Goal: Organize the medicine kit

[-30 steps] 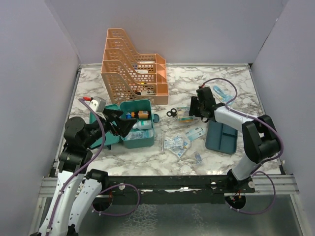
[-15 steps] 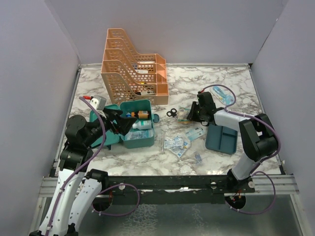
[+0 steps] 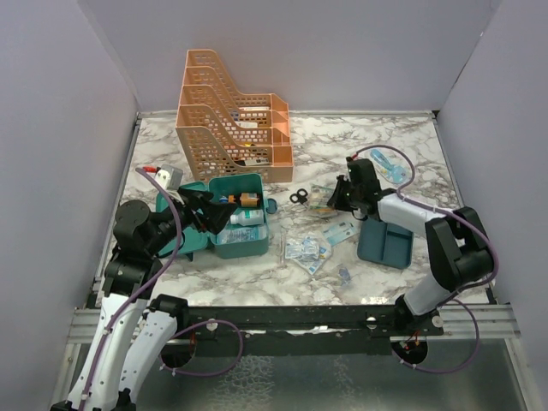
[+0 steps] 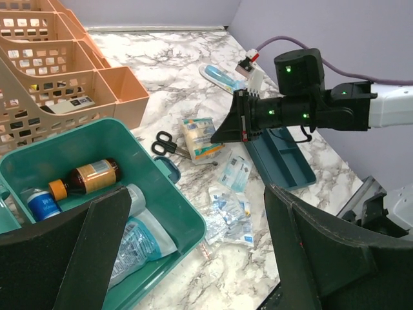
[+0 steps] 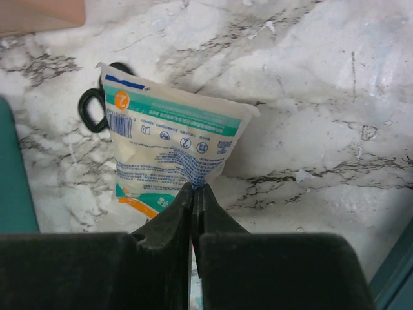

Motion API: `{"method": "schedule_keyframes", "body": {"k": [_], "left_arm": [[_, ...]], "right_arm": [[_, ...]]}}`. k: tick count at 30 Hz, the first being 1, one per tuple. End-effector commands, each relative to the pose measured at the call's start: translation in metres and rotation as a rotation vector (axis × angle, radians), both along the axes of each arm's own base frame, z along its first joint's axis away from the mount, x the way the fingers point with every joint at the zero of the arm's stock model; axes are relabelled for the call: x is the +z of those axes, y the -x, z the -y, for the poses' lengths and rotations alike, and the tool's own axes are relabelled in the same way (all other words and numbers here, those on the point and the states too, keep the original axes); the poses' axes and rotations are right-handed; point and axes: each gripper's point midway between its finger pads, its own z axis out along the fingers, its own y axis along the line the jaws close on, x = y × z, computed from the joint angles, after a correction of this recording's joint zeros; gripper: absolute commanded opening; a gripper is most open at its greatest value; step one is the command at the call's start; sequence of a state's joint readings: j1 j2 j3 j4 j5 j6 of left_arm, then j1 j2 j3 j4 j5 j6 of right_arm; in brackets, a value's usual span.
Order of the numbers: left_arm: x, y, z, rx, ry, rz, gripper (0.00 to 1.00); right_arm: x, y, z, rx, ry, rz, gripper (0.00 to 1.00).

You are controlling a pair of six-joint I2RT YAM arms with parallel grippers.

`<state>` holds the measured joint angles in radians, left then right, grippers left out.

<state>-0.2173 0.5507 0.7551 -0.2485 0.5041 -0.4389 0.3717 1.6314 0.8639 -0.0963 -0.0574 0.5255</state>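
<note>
The medicine kit, an open teal box (image 3: 265,224), stands left of centre and holds a brown bottle (image 4: 87,177), a small blue bottle (image 4: 42,203) and a soft tube (image 4: 139,239). Its teal divided tray (image 3: 385,242) lies apart at the right. My left gripper (image 3: 205,214) hovers open over the box's left side, with nothing between its fingers (image 4: 322,252). My right gripper (image 3: 336,199) is low over the marble, shut on the near edge of a cream packet with teal print (image 5: 171,145). That packet (image 4: 201,137) is tilted up between box and tray.
An orange perforated file rack (image 3: 231,111) stands behind the box. Black scissors (image 3: 298,197) lie just beside the packet. Several blue-and-white sachets (image 3: 310,248) are scattered in front, with a thin stick (image 3: 282,248) by the box. A blue item (image 3: 390,167) lies at the far right.
My right gripper has closed on the packet's edge. The left arm has barely moved and stays open.
</note>
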Motion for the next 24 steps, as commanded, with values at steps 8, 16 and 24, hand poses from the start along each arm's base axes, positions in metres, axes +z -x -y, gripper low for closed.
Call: {"method": "schedule_keyframes", "body": {"k": [8, 16, 24], "left_arm": [[-0.003, -0.015, 0.012, 0.003, 0.149, -0.166, 0.86], [-0.028, -0.043, 0.015, 0.114, 0.285, -0.311, 0.84], [-0.056, -0.053, 0.013, 0.195, 0.249, -0.356, 0.84]], "right_arm": [[0.115, 0.020, -0.052, 0.281, -0.294, 0.262, 0.01], [0.166, 0.061, -0.117, 0.479, -0.457, 0.299, 0.01], [0.193, 0.082, -0.165, 0.379, -0.576, 0.278, 0.01]]}}
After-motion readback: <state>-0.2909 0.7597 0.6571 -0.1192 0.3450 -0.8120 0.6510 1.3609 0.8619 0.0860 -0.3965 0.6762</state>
